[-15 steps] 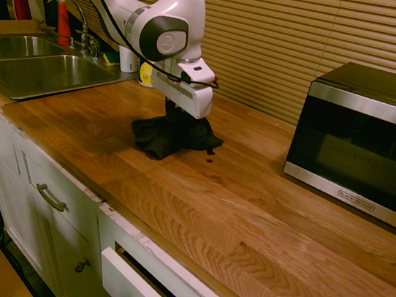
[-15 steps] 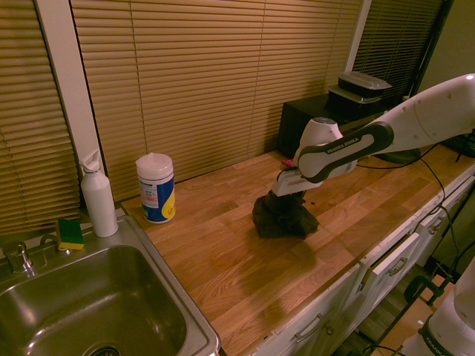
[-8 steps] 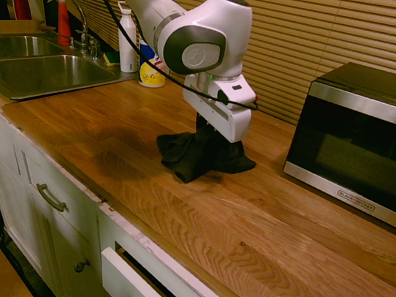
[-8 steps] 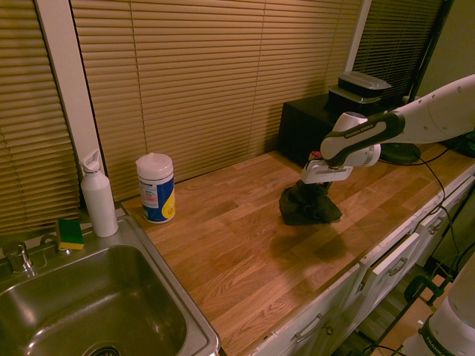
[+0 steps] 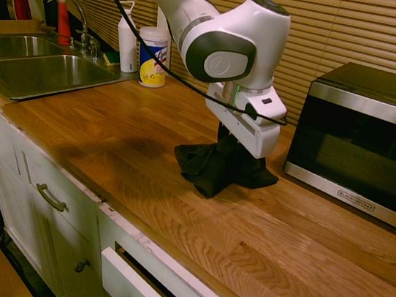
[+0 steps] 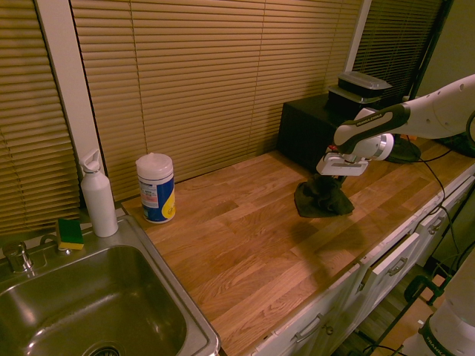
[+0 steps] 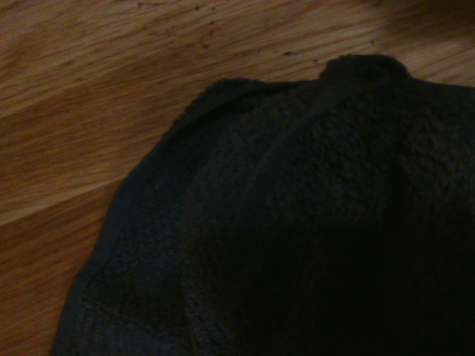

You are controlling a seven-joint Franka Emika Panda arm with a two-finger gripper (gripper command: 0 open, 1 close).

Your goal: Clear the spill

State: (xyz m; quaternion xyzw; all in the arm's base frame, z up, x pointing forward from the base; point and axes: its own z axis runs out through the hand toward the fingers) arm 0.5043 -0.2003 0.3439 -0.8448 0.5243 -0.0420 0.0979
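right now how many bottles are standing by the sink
2: a white bottle at the sink's corner beside the wipes tub, and a red spray bottle behind the sink. Others may be out of view.

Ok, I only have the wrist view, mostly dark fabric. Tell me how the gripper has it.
Observer: The gripper pinches the black cloth from above, its edges spread on the counter.
Operator: Name the nearest big obstacle.
Observer: The microwave, to the cloth's right in the first exterior view.
Operator: And at the sink end?
Observer: A wipes canister stands on the counter near the sink, its lid closed.
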